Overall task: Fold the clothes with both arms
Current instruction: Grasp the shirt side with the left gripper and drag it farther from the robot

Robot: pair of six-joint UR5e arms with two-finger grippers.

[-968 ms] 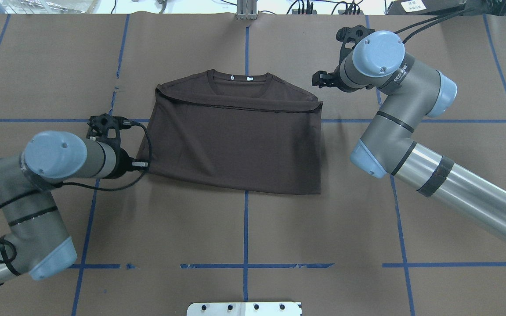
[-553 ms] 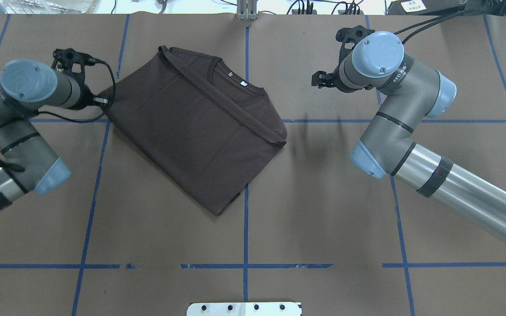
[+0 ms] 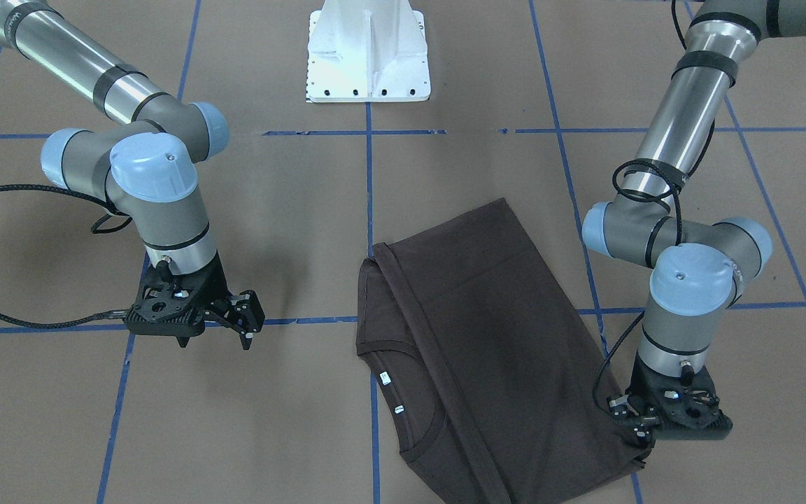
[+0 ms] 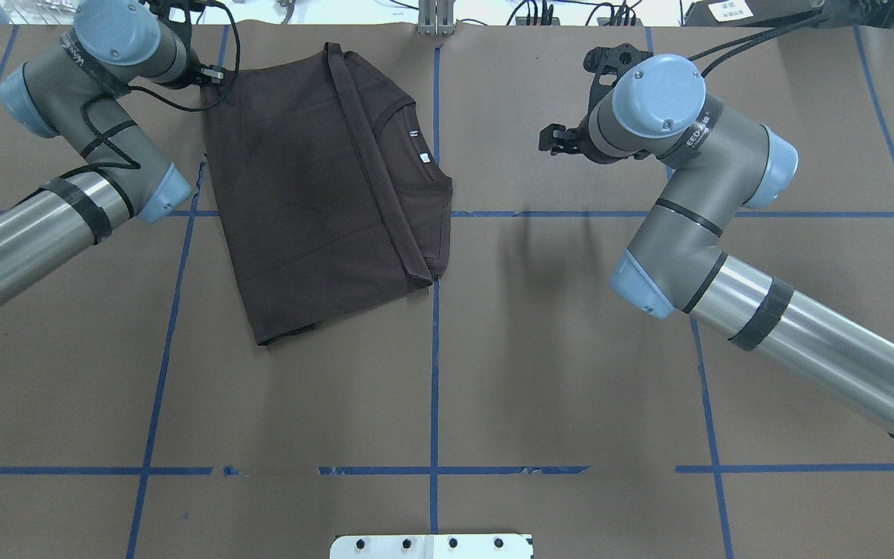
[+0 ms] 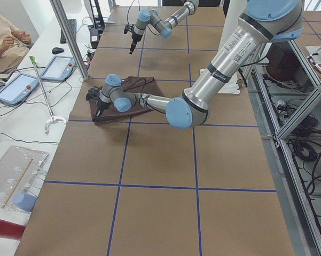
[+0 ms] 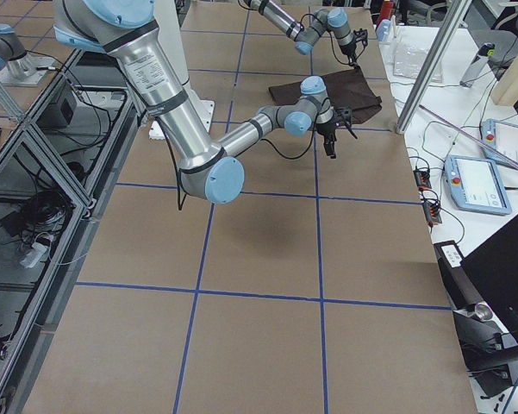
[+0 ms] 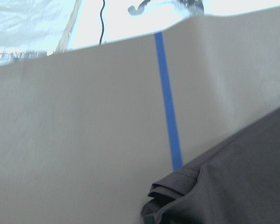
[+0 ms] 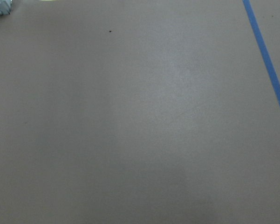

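While the T-shirt lies folded flat on the brown counter, it sits on the robot's left half, skewed to the blue tape lines, with the white neck tag facing up near the centre line. At the shirt's far corner on that side, the left hand is low, clamped on the bunched cloth; the left wrist view shows the fabric gathered there. Well apart from the shirt, the right hand hangs above bare counter, jaws parted, holding nothing.
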